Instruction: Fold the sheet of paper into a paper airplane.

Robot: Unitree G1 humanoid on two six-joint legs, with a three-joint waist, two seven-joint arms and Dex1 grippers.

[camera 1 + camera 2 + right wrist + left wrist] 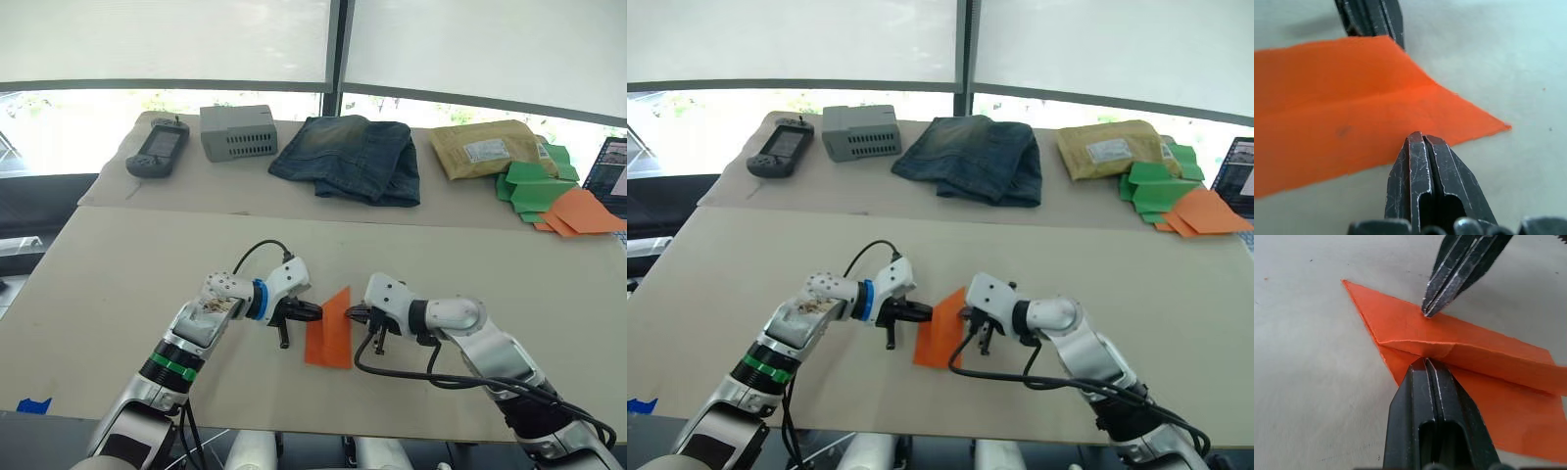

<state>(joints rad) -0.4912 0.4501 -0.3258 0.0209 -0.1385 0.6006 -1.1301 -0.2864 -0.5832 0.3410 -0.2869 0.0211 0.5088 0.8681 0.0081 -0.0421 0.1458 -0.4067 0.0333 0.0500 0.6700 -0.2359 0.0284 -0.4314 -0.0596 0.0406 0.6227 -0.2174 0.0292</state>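
paper location: the sheet of paper (331, 330), already folded into a pointed orange wedge, lies on the near table (118, 264), midway between the two grippers.
long axis: runs from the near edge away toward the far side, with the point at the far end, tilted slightly to the right.
left gripper (302, 311): just on the paper's left edge, fingers closed together, tips pressing at the raised fold line in the left wrist view; it grips nothing.
right gripper (359, 314): at the paper's right edge, fingers likewise closed, tip resting on the top flap near the point.
nearer arm: both about equally near, one each side.
judgement: the next crease likely runs along the long axis, with both tips pinning the flaps.
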